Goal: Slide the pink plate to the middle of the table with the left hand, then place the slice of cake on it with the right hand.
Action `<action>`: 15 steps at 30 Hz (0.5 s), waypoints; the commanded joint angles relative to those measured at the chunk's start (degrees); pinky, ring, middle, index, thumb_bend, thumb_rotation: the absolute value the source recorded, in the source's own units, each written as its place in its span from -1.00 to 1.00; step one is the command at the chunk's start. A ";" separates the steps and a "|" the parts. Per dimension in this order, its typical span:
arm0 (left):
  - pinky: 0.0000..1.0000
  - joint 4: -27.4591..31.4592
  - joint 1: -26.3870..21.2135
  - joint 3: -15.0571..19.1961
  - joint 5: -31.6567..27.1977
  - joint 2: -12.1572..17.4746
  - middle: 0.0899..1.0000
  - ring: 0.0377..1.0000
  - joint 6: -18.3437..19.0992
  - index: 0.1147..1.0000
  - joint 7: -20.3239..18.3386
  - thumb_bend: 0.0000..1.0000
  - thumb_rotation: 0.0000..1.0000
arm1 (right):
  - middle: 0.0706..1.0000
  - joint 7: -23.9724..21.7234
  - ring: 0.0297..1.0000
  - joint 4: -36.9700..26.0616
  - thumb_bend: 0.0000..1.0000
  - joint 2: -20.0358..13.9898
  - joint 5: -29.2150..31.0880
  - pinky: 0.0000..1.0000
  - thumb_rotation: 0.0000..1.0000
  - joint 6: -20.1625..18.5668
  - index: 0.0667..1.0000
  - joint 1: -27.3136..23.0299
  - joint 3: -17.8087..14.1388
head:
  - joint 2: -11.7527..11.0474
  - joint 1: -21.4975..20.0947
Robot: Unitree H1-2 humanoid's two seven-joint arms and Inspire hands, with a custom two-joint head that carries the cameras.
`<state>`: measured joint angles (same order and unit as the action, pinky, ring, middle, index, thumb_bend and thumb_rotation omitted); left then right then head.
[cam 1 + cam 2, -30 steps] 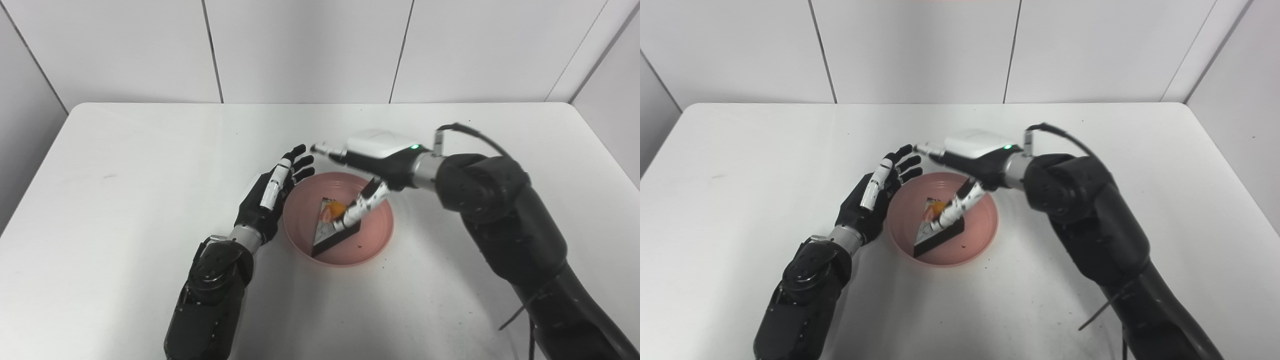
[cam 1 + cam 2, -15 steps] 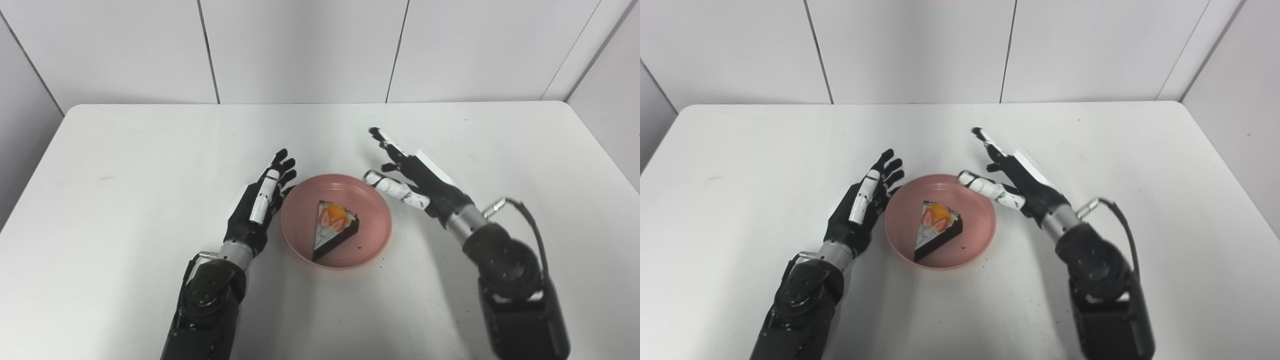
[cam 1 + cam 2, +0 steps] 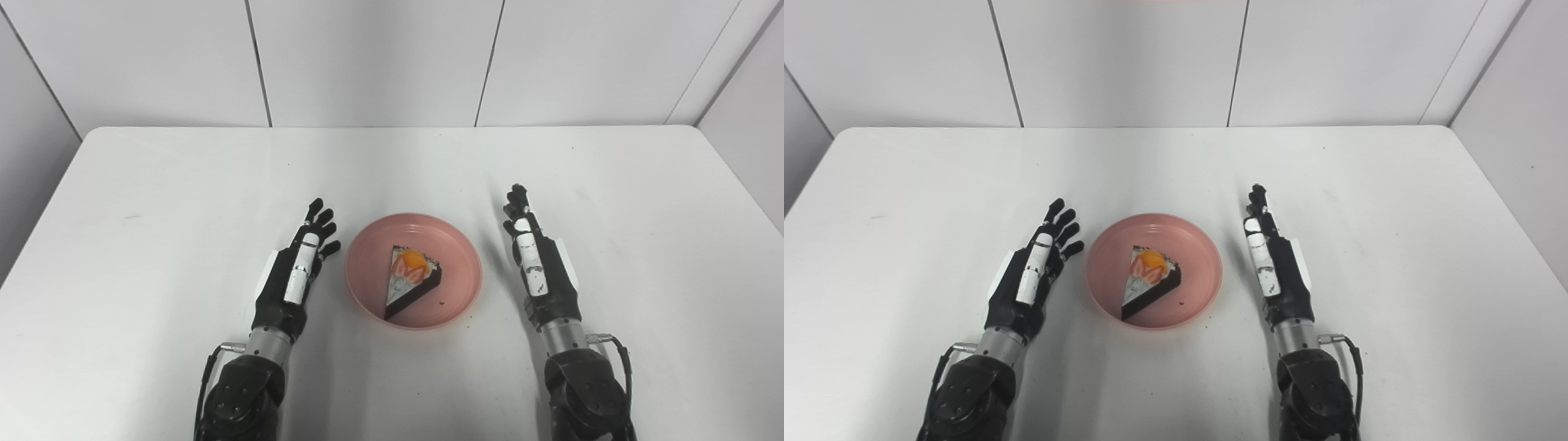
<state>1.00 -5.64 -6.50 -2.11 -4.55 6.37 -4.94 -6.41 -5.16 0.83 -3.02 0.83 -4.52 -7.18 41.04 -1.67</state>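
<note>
A pink plate (image 3: 456, 291) sits near the middle of the white table (image 3: 153, 184). A slice of dark cake (image 3: 409, 283) with white top and strawberry and orange pieces lies on the plate. My left hand (image 3: 294, 272) is open, fingers straight, just left of the plate and apart from it. My right hand (image 3: 539, 266) is open, fingers straight and held edge-on, just right of the plate and apart from it. Both hands hold nothing. The same scene shows in the right eye view, with the plate (image 3: 1200, 282) between my hands.
A few dark crumbs (image 3: 440, 302) lie on the plate beside the cake. White wall panels (image 3: 380, 61) stand behind the table's far edge.
My right hand has let go of the cake, lifted off the plate and drawn back to the right of it. My left hand has drawn back from the plate's left rim.
</note>
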 commanded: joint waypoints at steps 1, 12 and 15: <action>0.94 0.87 0.08 0.26 0.47 0.18 0.94 0.92 -0.14 0.95 0.53 -0.21 1.00 | 1.00 1.70 1.00 -0.34 -0.30 0.15 0.27 1.00 1.00 3.92 1.00 -0.98 0.51 | 0.10 0.31; 0.94 -1.39 -1.14 1.00 -0.48 0.85 0.95 0.93 -0.56 0.96 -0.63 -0.25 1.00 | 1.00 3.47 0.99 1.10 -0.54 -0.77 2.28 1.00 1.00 2.27 1.00 -1.17 1.87 | 0.16 1.35; 0.93 -1.69 -1.40 0.99 -0.31 0.83 0.94 0.93 -0.58 0.95 -0.73 -0.25 1.00 | 1.00 3.46 0.97 1.35 -0.51 -1.19 2.64 1.00 1.00 2.07 1.00 -1.33 2.29 | 0.12 1.59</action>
<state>-0.06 -6.30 -5.59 -2.27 -4.06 5.83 -5.59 -3.16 -2.73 0.00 -0.93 1.38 -4.54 -5.27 41.13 -0.09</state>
